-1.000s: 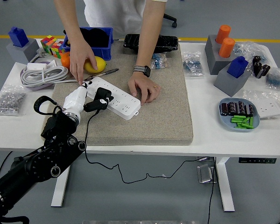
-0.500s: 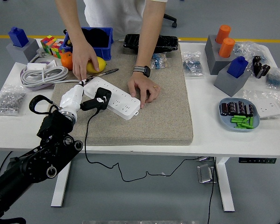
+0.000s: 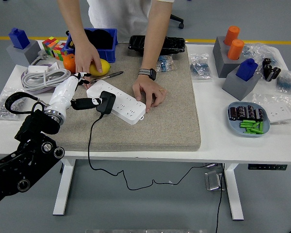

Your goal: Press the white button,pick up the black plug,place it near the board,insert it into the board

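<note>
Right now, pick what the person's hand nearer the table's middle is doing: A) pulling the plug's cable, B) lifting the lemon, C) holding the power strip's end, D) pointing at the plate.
C: that hand rests on the power strip at its right end, steadying it on the mat.

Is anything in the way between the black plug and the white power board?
Nothing visible is. The black plug already sits on the white power board near its left end. A person's hand rests farther right on the board, clear of the plug.
</note>
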`<state>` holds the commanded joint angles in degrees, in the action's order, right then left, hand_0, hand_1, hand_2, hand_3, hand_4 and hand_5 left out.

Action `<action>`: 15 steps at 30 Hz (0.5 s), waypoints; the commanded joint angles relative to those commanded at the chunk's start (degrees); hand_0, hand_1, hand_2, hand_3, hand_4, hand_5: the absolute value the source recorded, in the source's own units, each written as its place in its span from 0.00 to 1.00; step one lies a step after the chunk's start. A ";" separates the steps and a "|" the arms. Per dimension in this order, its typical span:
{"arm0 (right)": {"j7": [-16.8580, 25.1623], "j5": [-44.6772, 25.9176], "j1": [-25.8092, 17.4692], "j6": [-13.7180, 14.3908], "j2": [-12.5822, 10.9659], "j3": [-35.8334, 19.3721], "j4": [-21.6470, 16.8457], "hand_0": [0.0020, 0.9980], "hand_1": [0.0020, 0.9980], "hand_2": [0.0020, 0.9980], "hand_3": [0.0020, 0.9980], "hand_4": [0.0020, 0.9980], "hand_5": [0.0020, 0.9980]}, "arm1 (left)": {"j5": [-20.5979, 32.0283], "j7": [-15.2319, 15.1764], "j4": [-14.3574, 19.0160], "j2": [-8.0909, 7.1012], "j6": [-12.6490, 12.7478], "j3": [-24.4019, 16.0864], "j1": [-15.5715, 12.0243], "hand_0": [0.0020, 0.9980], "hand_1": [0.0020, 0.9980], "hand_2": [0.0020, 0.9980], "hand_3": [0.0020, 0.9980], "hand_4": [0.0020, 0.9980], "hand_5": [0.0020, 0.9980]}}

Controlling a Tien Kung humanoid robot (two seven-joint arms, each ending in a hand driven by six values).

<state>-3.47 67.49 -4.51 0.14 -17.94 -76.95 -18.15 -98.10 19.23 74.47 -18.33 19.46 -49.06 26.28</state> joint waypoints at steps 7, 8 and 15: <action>0.13 -0.06 0.09 0.06 0.02 -0.30 0.01 0.82 0.70 0.70 0.65 0.78 0.41 | 1.39 -2.24 0.54 -2.99 -1.14 4.06 1.22 0.53 0.56 0.55 0.64 0.52 0.00; 0.14 -0.08 0.06 0.06 0.04 -0.27 0.03 0.82 0.70 0.70 0.65 0.78 0.41 | 1.41 -2.42 0.21 -3.01 -1.34 4.25 1.37 0.53 0.56 0.55 0.64 0.52 0.00; 0.19 -0.17 0.08 0.02 0.15 -0.21 0.08 0.82 0.70 0.70 0.65 0.78 0.41 | 1.04 -4.24 -3.05 -2.63 -2.56 5.91 2.79 0.58 0.66 0.59 0.63 0.55 0.00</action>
<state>-3.29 67.32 -4.43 0.16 -17.80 -77.16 -18.07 -97.05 14.99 71.42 -20.96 16.91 -43.15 29.06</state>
